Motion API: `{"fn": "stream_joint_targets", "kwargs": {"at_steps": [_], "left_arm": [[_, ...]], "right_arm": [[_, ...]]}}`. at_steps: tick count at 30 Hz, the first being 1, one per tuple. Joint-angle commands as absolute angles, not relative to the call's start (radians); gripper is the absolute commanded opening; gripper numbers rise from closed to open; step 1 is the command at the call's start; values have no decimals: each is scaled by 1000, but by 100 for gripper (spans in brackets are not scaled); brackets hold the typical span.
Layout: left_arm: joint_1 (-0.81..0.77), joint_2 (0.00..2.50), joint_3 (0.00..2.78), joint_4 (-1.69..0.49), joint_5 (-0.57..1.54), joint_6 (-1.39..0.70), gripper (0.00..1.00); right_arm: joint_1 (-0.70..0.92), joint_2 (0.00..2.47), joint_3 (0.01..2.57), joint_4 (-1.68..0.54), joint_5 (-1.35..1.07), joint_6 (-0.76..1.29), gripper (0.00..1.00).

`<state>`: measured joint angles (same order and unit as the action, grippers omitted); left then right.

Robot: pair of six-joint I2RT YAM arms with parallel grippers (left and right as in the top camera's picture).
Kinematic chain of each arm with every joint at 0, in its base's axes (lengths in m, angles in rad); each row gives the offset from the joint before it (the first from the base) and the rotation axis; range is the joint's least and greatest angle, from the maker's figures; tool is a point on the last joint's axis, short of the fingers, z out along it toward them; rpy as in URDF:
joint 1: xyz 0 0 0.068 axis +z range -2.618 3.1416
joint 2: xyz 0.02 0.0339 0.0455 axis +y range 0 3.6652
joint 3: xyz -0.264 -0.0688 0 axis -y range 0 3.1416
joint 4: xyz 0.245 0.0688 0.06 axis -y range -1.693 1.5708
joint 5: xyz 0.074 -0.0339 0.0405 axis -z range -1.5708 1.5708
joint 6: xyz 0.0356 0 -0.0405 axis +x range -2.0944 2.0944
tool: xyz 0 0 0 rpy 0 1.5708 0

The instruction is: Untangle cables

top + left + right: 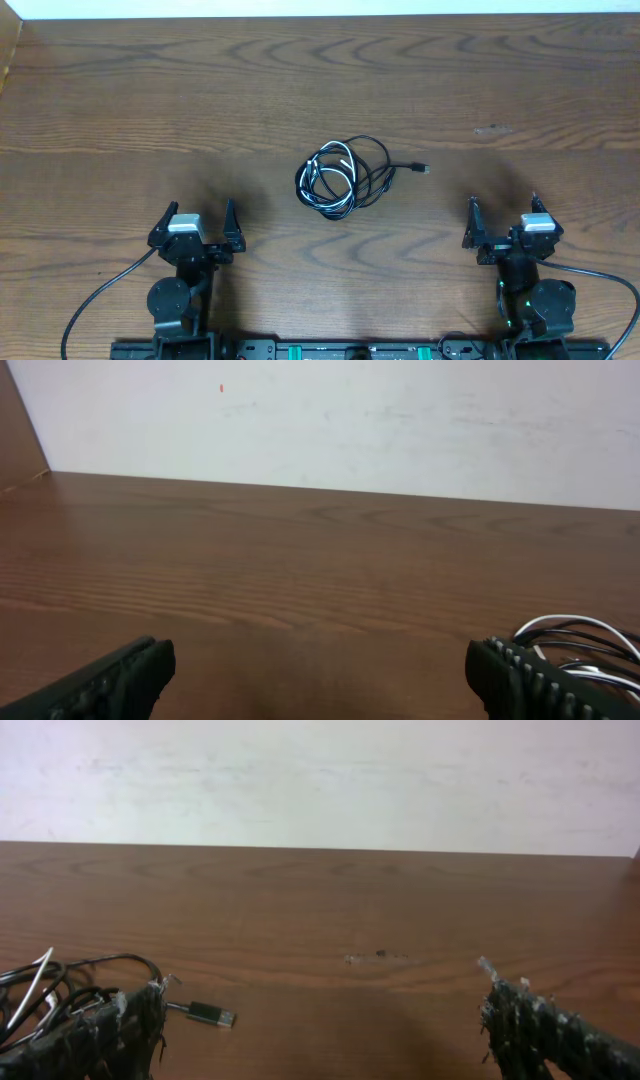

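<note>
Holding both claws wide apart close to the near edge of the dark brown wooden bench (pixel 120 100), we are facing a tangle of thin black and white cables (pixel 340 178). It is lying around the bench's middle, about midway between the left and right edges. Our left gripper (pixel 200 213) and right gripper (pixel 505 205) are gripping nothing, well apart from the coil. One small black plug end (pixel 423 167) is trailing toward the right edge.
</note>
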<state>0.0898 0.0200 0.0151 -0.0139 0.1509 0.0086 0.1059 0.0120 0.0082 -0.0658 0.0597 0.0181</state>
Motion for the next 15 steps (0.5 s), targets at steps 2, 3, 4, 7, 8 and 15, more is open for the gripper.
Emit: {"fn": "stream_joint_targets", "kwargs": {"at_steps": [2, 3, 4, 7, 8, 15], "left_arm": [[86, 23, 4, -52, 172, 25, 98], [86, 23, 4, -52, 172, 25, 98], [86, 23, 4, -52, 172, 25, 98], [86, 23, 15, -52, 171, 25, 98], [86, 24, 25, -53, 171, 25, 98], [86, 64, 128, -140, 172, -4, 98]], "right_arm": [[106, 9, 6, -59, 62, 28, 99], [106, 9, 6, -60, 62, 28, 99], [106, 9, 6, -60, 62, 28, 99], [106, 9, 6, -56, 61, 28, 99], [106, 9, 7, -56, 61, 28, 99], [106, 38, 60, -62, 53, 28, 99]]}}
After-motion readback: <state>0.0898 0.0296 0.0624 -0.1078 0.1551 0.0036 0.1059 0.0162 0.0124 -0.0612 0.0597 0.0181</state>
